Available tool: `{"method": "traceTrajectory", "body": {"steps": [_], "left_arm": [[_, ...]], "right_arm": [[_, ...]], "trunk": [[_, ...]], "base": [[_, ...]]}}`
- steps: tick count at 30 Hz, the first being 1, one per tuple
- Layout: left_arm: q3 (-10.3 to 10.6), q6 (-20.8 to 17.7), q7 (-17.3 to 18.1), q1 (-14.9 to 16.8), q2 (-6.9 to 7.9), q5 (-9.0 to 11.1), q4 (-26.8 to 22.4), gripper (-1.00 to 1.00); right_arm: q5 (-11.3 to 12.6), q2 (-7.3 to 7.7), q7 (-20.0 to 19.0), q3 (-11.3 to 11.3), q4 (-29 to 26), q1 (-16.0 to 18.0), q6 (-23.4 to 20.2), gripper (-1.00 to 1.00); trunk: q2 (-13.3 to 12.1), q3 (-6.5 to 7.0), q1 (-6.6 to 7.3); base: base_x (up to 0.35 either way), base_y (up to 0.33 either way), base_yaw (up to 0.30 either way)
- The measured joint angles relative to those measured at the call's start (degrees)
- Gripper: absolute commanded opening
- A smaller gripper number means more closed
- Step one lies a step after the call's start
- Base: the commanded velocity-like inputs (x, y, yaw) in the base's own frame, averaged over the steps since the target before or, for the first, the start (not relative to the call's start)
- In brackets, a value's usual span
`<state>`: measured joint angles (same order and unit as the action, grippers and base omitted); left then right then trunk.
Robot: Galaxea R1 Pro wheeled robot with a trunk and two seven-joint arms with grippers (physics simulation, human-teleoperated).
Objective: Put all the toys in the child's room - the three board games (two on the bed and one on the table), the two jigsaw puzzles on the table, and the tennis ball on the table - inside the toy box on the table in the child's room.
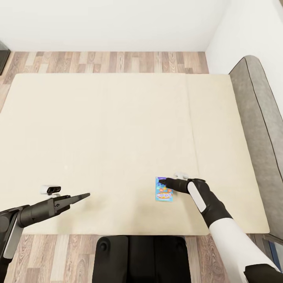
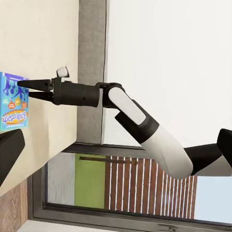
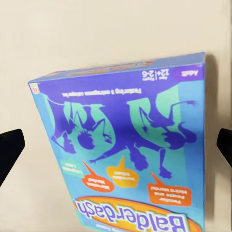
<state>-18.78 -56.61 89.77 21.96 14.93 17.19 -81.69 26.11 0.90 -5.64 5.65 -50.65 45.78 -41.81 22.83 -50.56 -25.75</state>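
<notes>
Cream mattress of bed [image 1: 118,137] spans middle of frame, brown plank floor [image 1: 102,61] beyond it. Lower left: left end effector [image 1: 80,196] over bed's near edge, fingers spread wide open, holding nothing. Lower centre-right: small blue board game [image 1: 164,189] flat on mattress. Right end effector [image 1: 164,181] just above its upper part, fingers spread wide to either side of box. Far right: grey padded headboard [image 1: 259,118].

blue board game [image 1: 164,194] | flat | on cream bed [image 1: 110,141]
</notes>
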Motion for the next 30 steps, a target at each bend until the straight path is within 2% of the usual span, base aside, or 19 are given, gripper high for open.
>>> {"method": "traceTrajectory", "body": {"steps": [22,30], "left_arm": [[0.05,0.0,0.0,0.0,0.0,0.0,0.04,1.0],[-0.02,0.0,0.0,0.0,0.0,0.0,0.0,1.0]], "right_arm": [[-0.04,-0.14,0.0,0.01,0.07,-0.16,0.0,1.0],[0.08,0.22,-0.32,0.05,-0.09,-0.64,-0.31,1.0]], "trunk": [[0.0,-0.83,0.0],[0.0,-0.99,0.0]], "base": [[0.0,0.0,0.0],[0.0,0.0,0.0]]}}
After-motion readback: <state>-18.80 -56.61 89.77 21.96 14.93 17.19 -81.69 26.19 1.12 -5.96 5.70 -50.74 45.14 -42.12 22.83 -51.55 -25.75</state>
